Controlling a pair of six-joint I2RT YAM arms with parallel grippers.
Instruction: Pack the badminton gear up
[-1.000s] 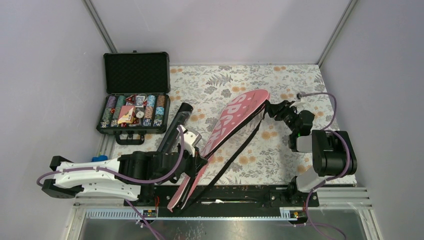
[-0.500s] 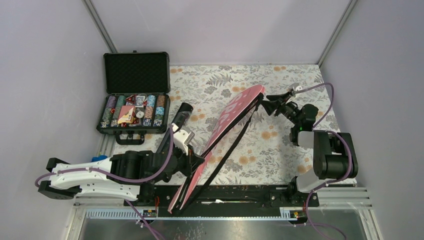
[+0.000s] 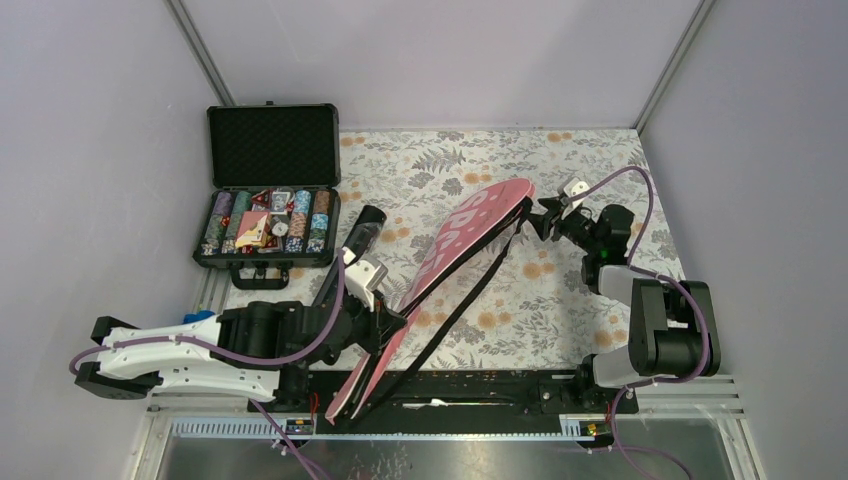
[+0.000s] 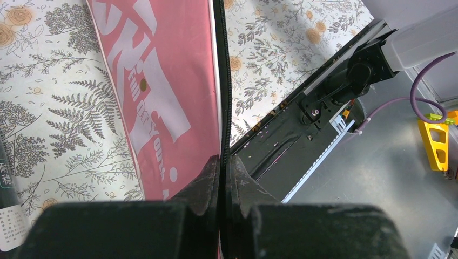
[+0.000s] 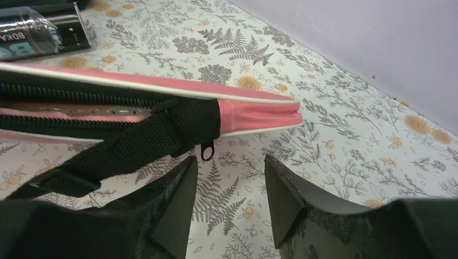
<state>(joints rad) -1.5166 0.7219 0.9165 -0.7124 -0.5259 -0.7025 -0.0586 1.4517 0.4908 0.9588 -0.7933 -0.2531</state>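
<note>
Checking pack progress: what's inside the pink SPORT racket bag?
Right wrist view: the unzipped edge of the pink fabric "SPORT" racket bag shows only a pale strip dotted with small holes, unidentifiable. The pink fabric covers everything else inside.

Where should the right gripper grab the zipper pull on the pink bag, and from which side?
Pinch the zipper pull by its small hanging tab, approaching straight from where the open right gripper sits: it dangles free below the pink bag, beside the black strap.
</note>
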